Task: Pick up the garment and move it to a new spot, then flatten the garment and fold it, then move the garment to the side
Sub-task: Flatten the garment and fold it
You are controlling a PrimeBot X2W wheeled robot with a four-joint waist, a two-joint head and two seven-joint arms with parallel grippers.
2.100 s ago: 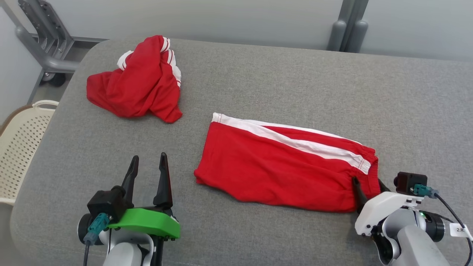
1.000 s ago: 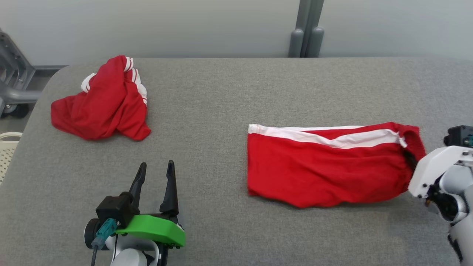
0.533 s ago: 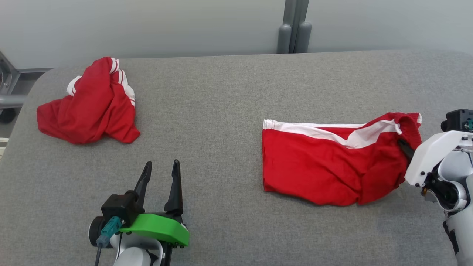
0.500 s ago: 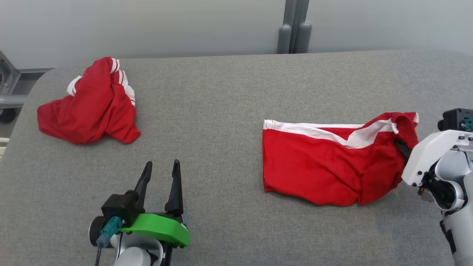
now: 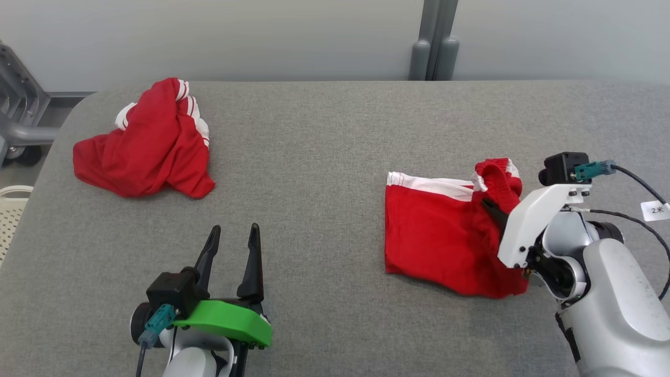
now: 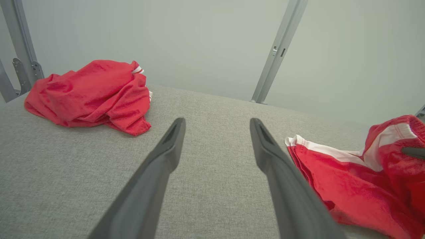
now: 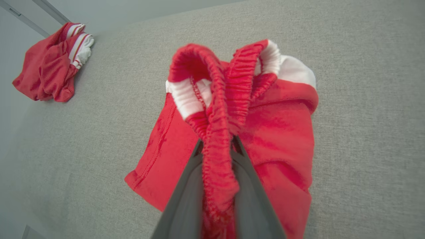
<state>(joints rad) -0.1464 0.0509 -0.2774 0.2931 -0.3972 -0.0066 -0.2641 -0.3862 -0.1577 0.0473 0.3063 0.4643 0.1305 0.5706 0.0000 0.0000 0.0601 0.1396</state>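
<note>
Right of centre on the worktop [image 5: 324, 157], the red garment [image 5: 434, 246] is half doubled. Its waistband [image 5: 497, 175], pinched in the closed right gripper [image 5: 491, 205], has just travelled leftward over the legs, so folding is under way. Count: two red garments, the crumpled garment [image 5: 144, 146] at upper left; two grippers, the left gripper [image 5: 233, 235] open and empty.

Grey fabric tabletop [image 5: 324, 136], pale wall [image 5: 235, 36], grey post [image 5: 433, 42], metal frame [image 5: 21, 120], cream perforated basket [image 5: 10, 214] at left

Head high, wrists low; shared garment [image 5: 429, 241]
</note>
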